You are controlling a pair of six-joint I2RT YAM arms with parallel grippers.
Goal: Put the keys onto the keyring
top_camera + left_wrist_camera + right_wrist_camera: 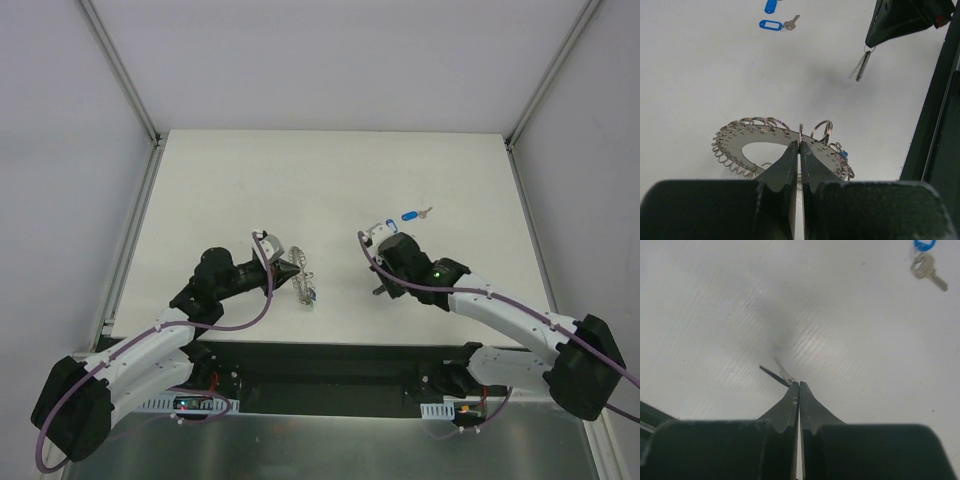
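Note:
The keyring (735,145), a grey metal loop edged with small wire rings, is held above the white table (705,75); it also shows in the top view (307,283). My left gripper (800,142) is shut on one upright wire ring at the keyring's edge; in the top view this gripper (296,270) is at the keyring's left. My right gripper (799,384) is shut on a small dark-headed key (776,371) and holds it above the table, right of the keyring (381,288). The key (862,65) hangs from it in the left wrist view.
Two keys with blue tags lie on the table behind the right gripper: one (412,214) (771,24), and another (387,226) close by the wrist. One shows in the right wrist view (926,265). A dark strip (330,365) runs along the table's near edge.

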